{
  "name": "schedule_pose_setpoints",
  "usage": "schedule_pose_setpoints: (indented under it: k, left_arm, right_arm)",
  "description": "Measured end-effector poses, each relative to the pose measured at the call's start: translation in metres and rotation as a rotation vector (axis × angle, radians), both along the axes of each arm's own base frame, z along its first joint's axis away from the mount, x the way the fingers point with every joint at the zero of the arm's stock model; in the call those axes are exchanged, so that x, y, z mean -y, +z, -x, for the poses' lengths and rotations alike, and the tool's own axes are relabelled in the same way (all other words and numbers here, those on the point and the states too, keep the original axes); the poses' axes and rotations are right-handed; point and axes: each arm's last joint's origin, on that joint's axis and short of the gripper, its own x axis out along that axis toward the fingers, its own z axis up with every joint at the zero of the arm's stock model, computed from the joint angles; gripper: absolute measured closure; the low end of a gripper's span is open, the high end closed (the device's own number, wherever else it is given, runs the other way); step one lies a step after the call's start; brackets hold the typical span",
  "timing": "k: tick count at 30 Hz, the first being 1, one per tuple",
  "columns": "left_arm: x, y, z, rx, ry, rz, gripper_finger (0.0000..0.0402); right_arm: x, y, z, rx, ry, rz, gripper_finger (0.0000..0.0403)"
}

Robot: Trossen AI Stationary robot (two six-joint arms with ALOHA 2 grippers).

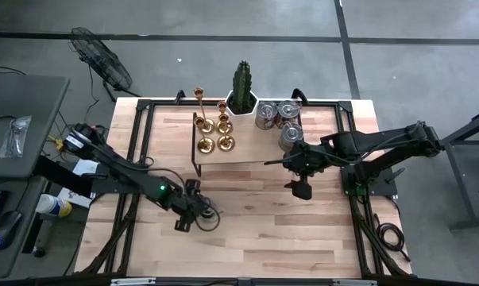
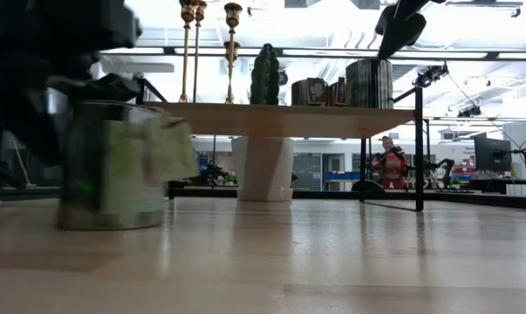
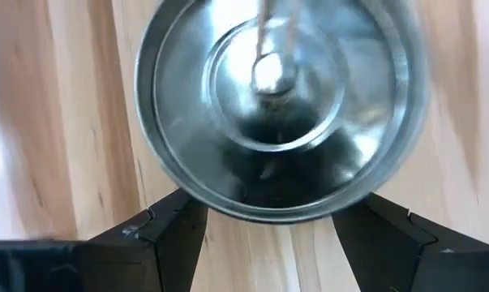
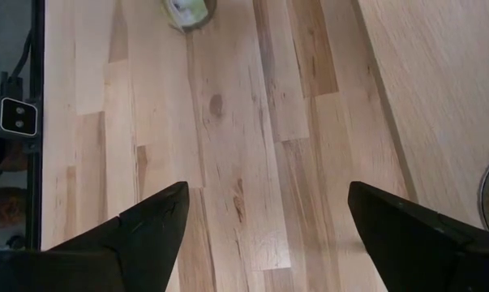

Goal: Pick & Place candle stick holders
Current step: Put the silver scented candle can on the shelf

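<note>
Pale plank wooden desk (image 1: 247, 230) sits on grey concrete floor (image 1: 223, 20). Left tool (image 3: 268, 231) is closed on a round silver metal tin (image 3: 276, 105); right tool (image 4: 264, 223) is held open, empty.

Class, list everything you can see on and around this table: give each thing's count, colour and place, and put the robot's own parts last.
candle stick holders: four, gold, left part of the raised shelf
cactus: one, green, white pot, shelf's back edge
tins: three, silver, right part of the shelf
tin: one, silver, on the table between the left gripper's fingers
shelf: one, pale wood, back of the table
table: one, pale wood
fan: one, black, floor behind the left corner
left gripper: closed on the tin, front left
right gripper: open, empty, above the table in front of the shelf
</note>
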Motion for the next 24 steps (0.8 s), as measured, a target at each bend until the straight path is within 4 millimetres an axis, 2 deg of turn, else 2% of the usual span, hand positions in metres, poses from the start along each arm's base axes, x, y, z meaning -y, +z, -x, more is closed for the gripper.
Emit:
schedule_pose_setpoints:
  k: [8,16,24]
  left_arm:
    - [0.011,0.009,-0.028,0.149,-0.025,-0.066,0.0156]
    - [0.001,0.006,-0.058,0.204,0.032,-0.074,0.0156]
    - [-0.005,0.012,-0.058,0.167,0.063,-0.048,0.0156]
  right_arm:
    - [0.000,0.000,0.000,0.005,0.000,-0.001,0.0072]
    - [0.000,0.000,0.000,0.000,-0.030,-0.034,0.0072]
    - [-0.009,0.002,-0.002,0.019,0.009,-0.121,0.0072]
